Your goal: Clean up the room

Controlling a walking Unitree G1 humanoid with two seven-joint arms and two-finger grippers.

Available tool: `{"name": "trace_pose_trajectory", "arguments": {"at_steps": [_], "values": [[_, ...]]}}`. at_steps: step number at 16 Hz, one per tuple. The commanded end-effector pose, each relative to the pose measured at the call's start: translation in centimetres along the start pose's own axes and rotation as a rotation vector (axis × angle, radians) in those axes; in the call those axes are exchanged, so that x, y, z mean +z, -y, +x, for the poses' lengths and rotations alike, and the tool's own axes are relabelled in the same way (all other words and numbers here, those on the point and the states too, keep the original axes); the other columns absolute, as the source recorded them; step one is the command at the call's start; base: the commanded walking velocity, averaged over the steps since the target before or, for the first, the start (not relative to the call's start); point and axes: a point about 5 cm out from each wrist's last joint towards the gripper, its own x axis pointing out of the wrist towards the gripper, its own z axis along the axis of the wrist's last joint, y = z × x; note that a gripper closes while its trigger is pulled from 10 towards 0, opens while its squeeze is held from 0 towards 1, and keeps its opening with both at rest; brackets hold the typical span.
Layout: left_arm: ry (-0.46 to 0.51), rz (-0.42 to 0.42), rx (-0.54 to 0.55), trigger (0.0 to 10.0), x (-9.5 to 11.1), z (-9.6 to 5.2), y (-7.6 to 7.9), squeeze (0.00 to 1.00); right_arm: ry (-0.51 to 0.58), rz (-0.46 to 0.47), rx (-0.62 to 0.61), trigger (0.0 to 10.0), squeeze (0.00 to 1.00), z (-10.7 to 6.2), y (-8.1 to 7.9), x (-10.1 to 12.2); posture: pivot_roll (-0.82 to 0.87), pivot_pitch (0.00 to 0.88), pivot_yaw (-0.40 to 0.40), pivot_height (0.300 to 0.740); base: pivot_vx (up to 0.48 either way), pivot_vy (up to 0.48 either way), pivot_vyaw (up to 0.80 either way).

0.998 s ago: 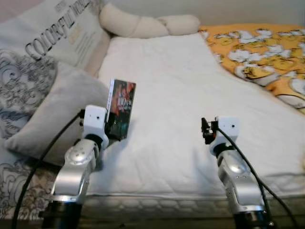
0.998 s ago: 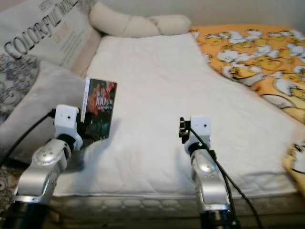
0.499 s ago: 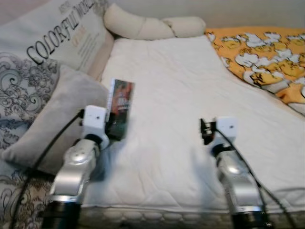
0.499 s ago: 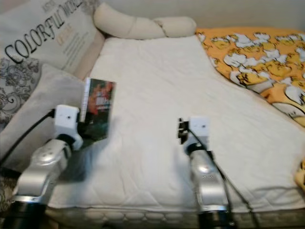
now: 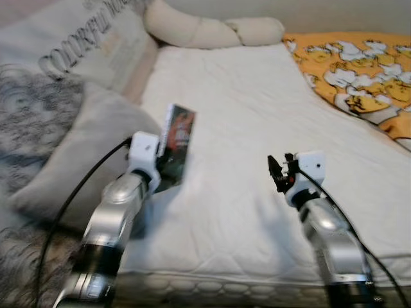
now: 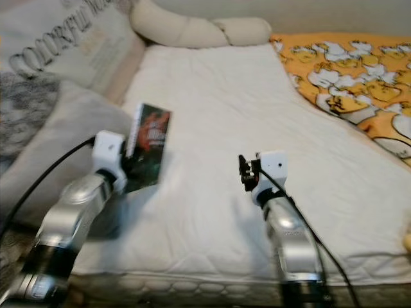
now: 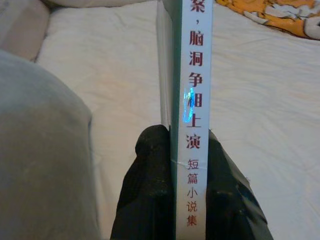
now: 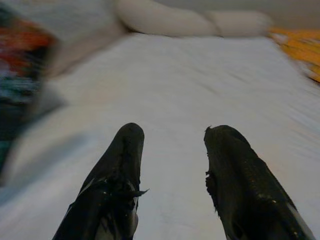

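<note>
Two grippers over white mattress (image 5: 257,128). Left gripper (image 7: 186,150) clamps upright book (image 5: 176,144) at 10 o'clock beside grey pillow (image 5: 83,154); its wrist view reads the spine's print. Right gripper (image 8: 172,137), 3 o'clock: fingers apart, holding nothing.

The left gripper (image 7: 175,200) has carried the thin dark book with a white spine (image 5: 177,146) a little forward and toward the middle of the white quilted bed (image 5: 257,128), farther from the grey pillow (image 5: 83,154). The book now leans a bit more. The right gripper (image 8: 172,150) has moved slightly forward too.
</note>
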Motion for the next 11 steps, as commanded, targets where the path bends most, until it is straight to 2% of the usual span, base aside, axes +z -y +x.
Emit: {"name": "trace_pose_trajectory", "arguments": {"at_steps": [1, 3, 4, 5, 6, 7, 11], "values": [[0.036, -0.003, -0.011, 10.0, 1.1, 0.4, -0.2, 0.0, 0.006, 0.015, 0.04, 10.0, 0.0, -0.2, 0.1, 0.4, -0.06, 0.0, 0.05, 0.74, 0.0, 0.0, 0.0], [0.025, -0.087, -0.089, 10.0, 1.3, 1.8, 0.4, 0.0, -0.009, -0.016, 0.139, 10.0, 0.0, -0.8, 0.9, 0.8, -0.08, 0.0, 0.057, 0.74, 0.0, 0.0, 0.0], [0.005, -0.159, -0.191, 10.0, 1.7, 2.7, 1.2, 0.0, -0.032, -0.051, 0.233, 10.0, 0.0, -1.3, 1.4, 1.2, -0.09, 0.0, 0.066, 0.74, 0.0, 0.0, 0.0], [-0.001, -0.178, -0.219, 10.0, 1.7, 2.9, 1.4, 0.0, -0.035, -0.065, 0.267, 10.0, 0.0, -1.5, 1.4, 1.3, -0.1, 0.0, 0.07, 0.74, 0.0, 0.0, 0.0], [-0.045, -0.281, -0.284, 10.0, 1.5, 3.7, 1.9, 0.0, -0.071, -0.091, 0.381, 10.0, 0.0, -2.2, 1.5, 1.5, -0.11, 0.0, 0.077, 0.74, 0.0, 0.0, 0.0], [-0.067, -0.342, -0.304, 10.0, 1.4, 4.0, 2.1, 0.0, -0.087, -0.092, 0.414, 10.0, 0.0, -2.5, 1.7, 1.6, -0.12, 0.0, 0.081, 0.74, 0.0, 0.0, 0.0], [-0.188, -0.407, -0.305, 10.0, -0.1, 4.8, 2.7, 0.0, -0.151, -0.104, 0.499, 10.0, 0.0, -3.7, 2.3, 1.9, -0.15, 0.0, 0.095, 0.74, 0.0, 0.0, 0.0]]}}
